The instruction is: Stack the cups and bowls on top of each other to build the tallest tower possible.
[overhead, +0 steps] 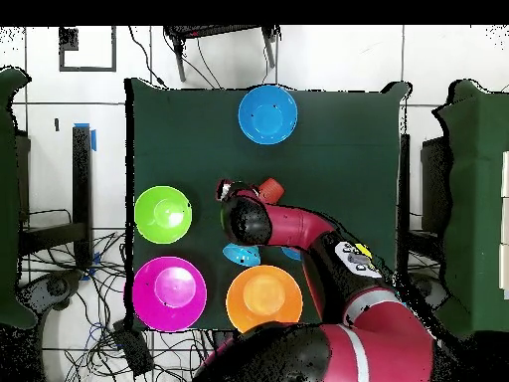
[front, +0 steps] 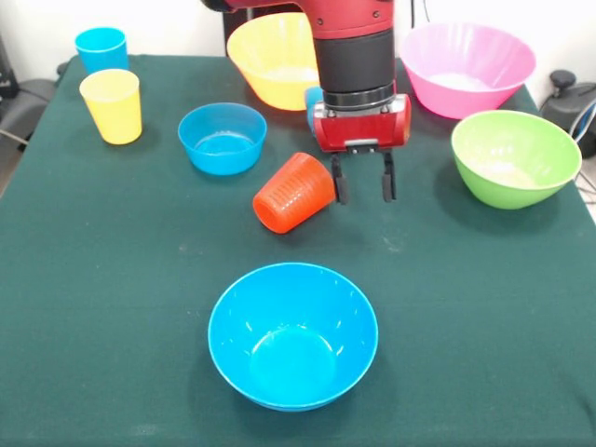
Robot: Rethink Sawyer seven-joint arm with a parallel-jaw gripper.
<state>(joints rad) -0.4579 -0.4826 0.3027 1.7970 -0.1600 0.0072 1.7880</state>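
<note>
My gripper [front: 363, 180] hangs low over the table's middle, open and empty, its fingers [front: 340, 182] apart. The orange-red ribbed cup [front: 293, 193] lies on its side just left of them, close to one finger. A medium blue bowl [front: 292, 335] stands at the near edge and a small blue bowl [front: 222, 138] to the left. The yellow cup [front: 112, 105] and sky blue cup [front: 101, 48] stand upright at the far left. The yellow-orange bowl [front: 275, 56], pink bowl [front: 466, 67] and green bowl [front: 514, 156] stand apart. No stack shows. Overhead, the gripper [overhead: 227, 189] is beside the cup [overhead: 269, 187].
Another small blue bowl [front: 313, 101] peeks out behind the gripper's body. Overhead, the arm [overhead: 298, 234] covers the table's side with the cups. The green bowl [overhead: 163, 214], pink bowl [overhead: 170, 292], yellow-orange bowl [overhead: 263, 297] and blue bowl [overhead: 267, 114] ring the gripper.
</note>
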